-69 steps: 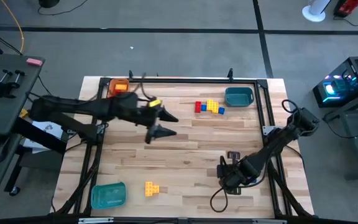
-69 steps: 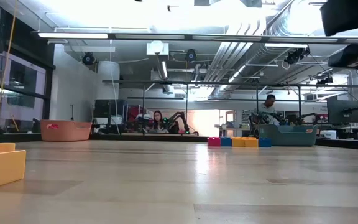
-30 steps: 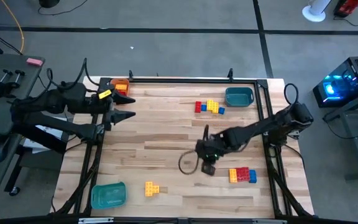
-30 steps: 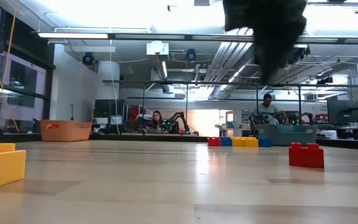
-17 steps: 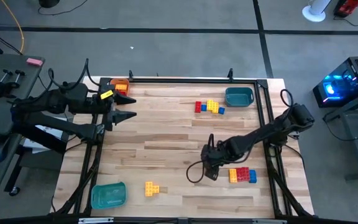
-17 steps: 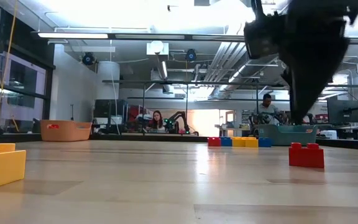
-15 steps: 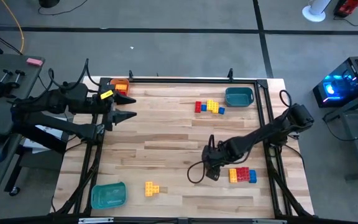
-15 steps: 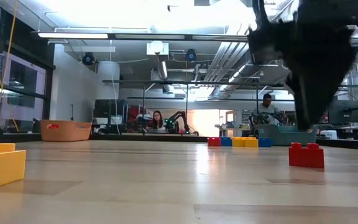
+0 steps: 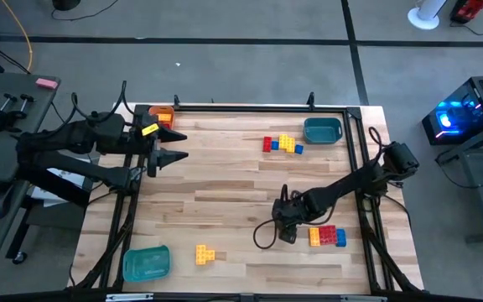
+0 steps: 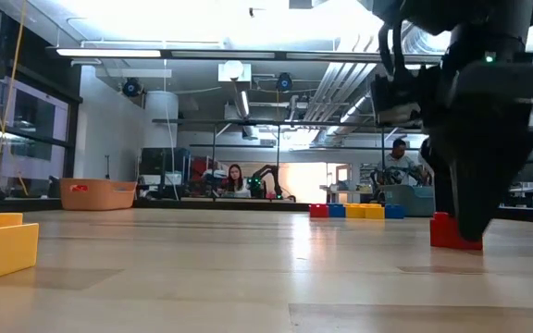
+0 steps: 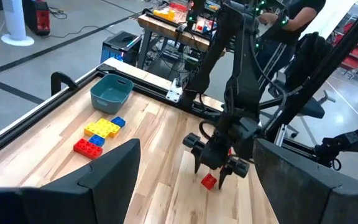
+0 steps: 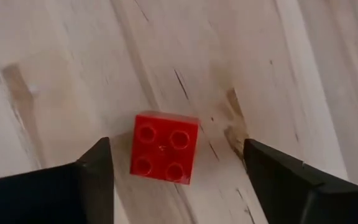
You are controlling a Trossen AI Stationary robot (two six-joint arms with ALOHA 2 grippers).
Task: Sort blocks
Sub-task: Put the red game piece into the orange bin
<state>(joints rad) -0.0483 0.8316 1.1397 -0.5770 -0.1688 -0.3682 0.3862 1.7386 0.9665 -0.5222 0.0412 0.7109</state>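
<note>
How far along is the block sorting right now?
Early. Only the orange tray holds blocks: the teal tray at the far edge and the near teal tray look empty. In hand: the right gripper, fingers open, is poised over a red block. Left: the far cluster, the near-right cluster and the yellow blocks. The left gripper waits by the orange tray.

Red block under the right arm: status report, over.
Right gripper open, fingers either side of the red block, not touching. Block flat on the table, studs up. Left gripper open, waiting at the table's left edge. Nothing in the way.
</note>
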